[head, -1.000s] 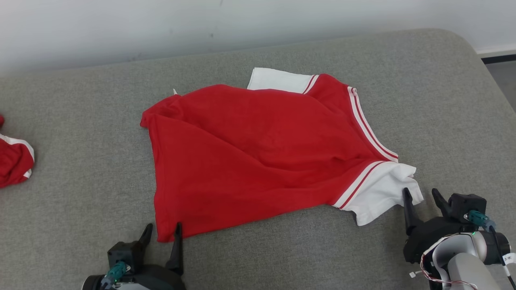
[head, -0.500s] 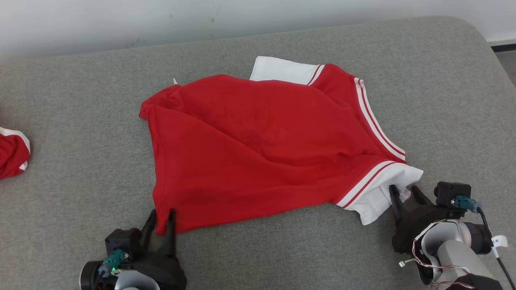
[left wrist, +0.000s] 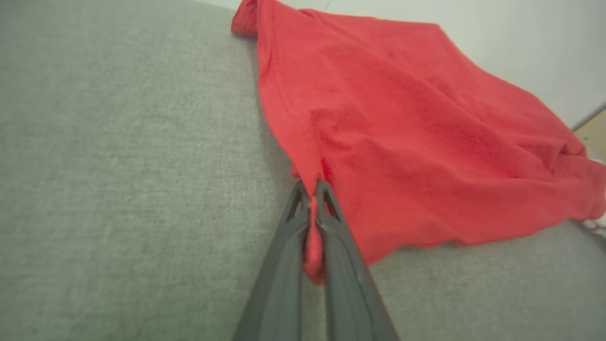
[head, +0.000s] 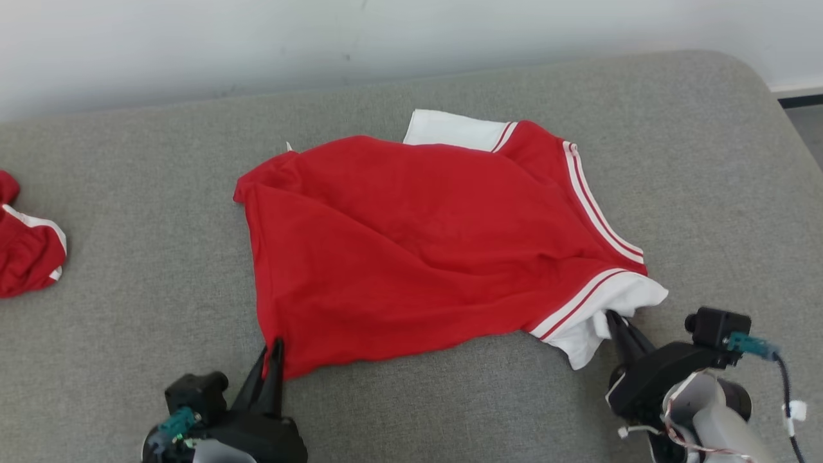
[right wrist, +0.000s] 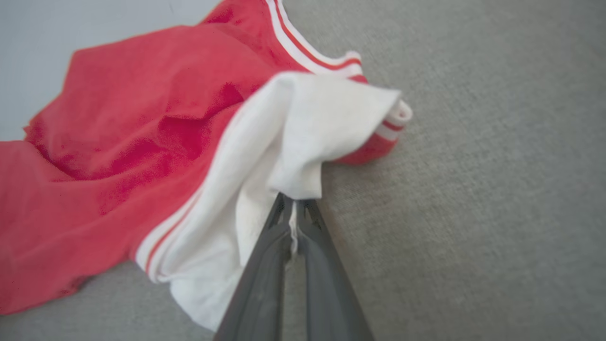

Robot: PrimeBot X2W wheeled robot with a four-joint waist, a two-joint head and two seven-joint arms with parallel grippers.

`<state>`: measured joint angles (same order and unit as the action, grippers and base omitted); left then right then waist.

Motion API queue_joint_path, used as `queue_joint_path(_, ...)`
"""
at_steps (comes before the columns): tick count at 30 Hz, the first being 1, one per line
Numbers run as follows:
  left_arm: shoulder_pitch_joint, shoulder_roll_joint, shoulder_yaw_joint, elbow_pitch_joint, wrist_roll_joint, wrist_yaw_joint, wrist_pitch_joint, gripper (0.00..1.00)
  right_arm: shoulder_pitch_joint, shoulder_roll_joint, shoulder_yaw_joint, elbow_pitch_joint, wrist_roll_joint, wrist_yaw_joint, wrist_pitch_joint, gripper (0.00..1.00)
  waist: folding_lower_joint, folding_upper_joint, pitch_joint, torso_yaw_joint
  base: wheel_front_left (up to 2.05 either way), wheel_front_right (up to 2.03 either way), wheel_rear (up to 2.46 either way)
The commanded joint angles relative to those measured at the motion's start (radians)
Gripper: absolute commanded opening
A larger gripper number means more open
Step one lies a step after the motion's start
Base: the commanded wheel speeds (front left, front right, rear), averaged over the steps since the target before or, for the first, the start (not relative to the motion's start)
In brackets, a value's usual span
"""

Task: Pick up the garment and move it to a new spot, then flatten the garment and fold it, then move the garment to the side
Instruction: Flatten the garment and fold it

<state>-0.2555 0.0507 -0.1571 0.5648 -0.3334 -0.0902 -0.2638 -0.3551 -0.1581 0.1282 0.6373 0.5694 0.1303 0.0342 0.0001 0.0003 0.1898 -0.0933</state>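
The red shirt (head: 424,251) lies spread out in the middle of the grey cushion (head: 128,193), a bit crumpled. Its sleeves are white with red and white stripes. The far sleeve (head: 450,128) peeks out at the back, and the near sleeve (head: 604,308) is at the front right corner.

The left hand (head: 273,354) is closed tight on the front left corner of the red shirt. In the left wrist view a small fold of red cloth is squeezed between its two dark fingers (left wrist: 284,246).

The right hand (head: 614,319) is closed on the edge of the near sleeve, which is bunched up and folded over there.

Well apart, at the left edge of the grey cushion, sits a red and white cloth (head: 29,247). It may be more clothing, but it is cut off. A pale wall (head: 257,45) stands behind
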Motion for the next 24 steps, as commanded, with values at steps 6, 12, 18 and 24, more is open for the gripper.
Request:
queue_joint_path(6,0.008,0.000,0.001,-0.151,-0.063,-0.023,0.006,0.00,0.061,-0.061,-0.004,-0.334,0.173,0.001,0.081,0.00,-0.0001,-0.0003,-0.050,-0.004,0.00,0.00,0.00)
queue_joint_path(12,-0.062,0.020,-0.002,-0.316,-0.166,-0.035,0.111,0.00,0.030,-0.082,-0.082,-0.604,0.233,0.001,0.188,0.00,-0.0001,-0.0003,-0.061,0.000,0.00,0.00,0.00)
queue_joint_path(18,-0.207,0.068,-0.008,-0.424,-0.269,-0.041,0.265,0.00,-0.115,-0.061,-0.135,-0.698,0.245,0.001,0.335,0.00,-0.0001,-0.0003,-0.008,-0.011,0.00,0.00,0.00)
queue_joint_path(24,-0.505,0.165,0.025,-0.425,-0.311,-0.034,0.419,0.00,-0.439,-0.001,-0.149,-0.576,0.217,0.001,0.405,0.00,-0.0001,-0.0003,0.193,-0.063,0.00,0.00,0.00)
